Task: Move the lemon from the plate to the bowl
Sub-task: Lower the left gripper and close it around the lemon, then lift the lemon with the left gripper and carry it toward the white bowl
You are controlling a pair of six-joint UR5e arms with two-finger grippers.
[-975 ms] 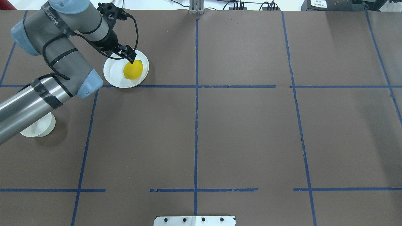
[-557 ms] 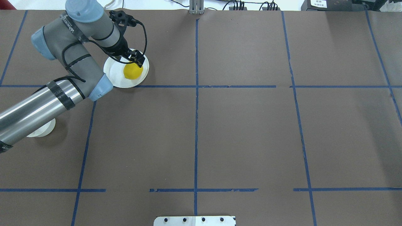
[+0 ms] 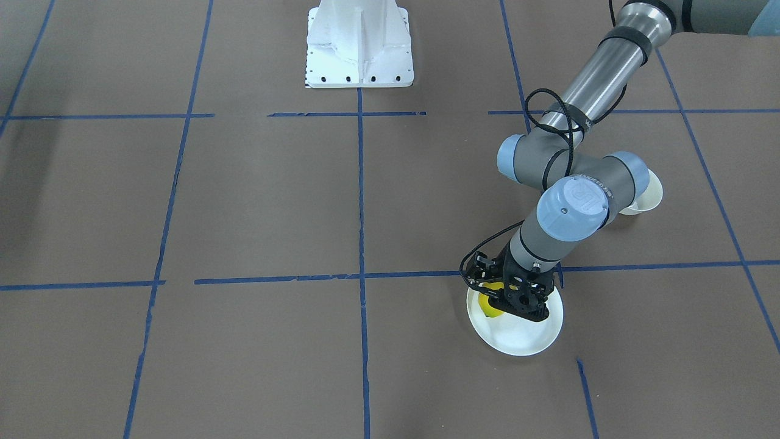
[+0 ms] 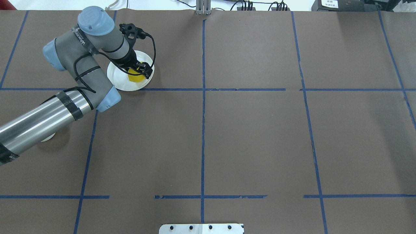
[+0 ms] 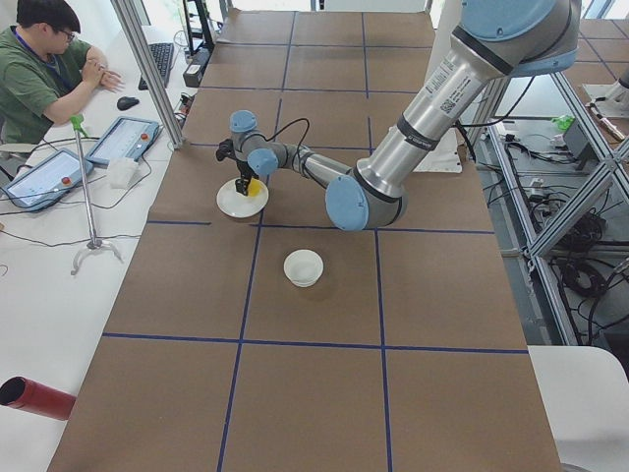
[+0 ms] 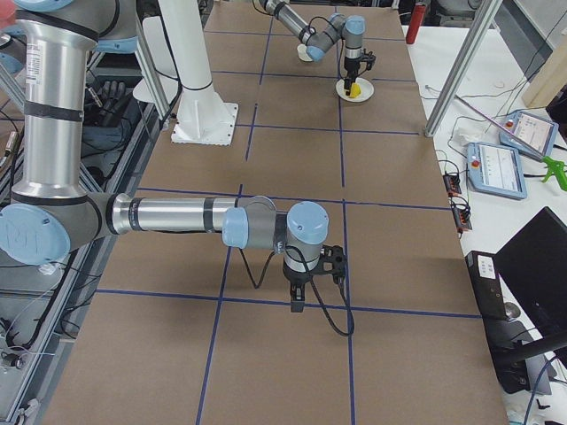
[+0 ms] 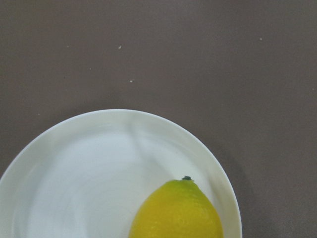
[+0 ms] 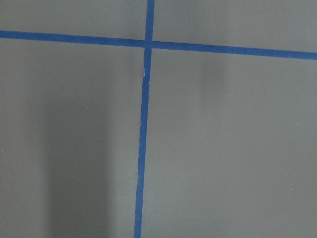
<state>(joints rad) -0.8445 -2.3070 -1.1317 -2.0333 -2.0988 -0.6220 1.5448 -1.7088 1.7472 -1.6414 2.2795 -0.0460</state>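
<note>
The yellow lemon (image 4: 134, 77) lies on the right part of the flat white plate (image 4: 118, 79) at the far left of the table. My left gripper (image 4: 139, 70) is lowered over the lemon, with its fingers apart on either side of it. The wrist view shows the lemon (image 7: 176, 210) with its dark tip on the plate (image 7: 99, 163). The small bowl (image 3: 646, 198) stands empty nearer the robot, mostly under my left arm in the overhead view. My right gripper (image 6: 297, 305) hangs over bare table far away; I cannot tell if it is open or shut.
The table is brown paper with blue tape lines (image 4: 203, 113). The white robot base (image 3: 359, 46) stands at the table's middle edge. An operator (image 5: 39, 69) sits past the far end, with tablets and a stand.
My left gripper has come down over the lemon and now covers most of it. The left arm has swung right and now hides nearly all of the bowl.
</note>
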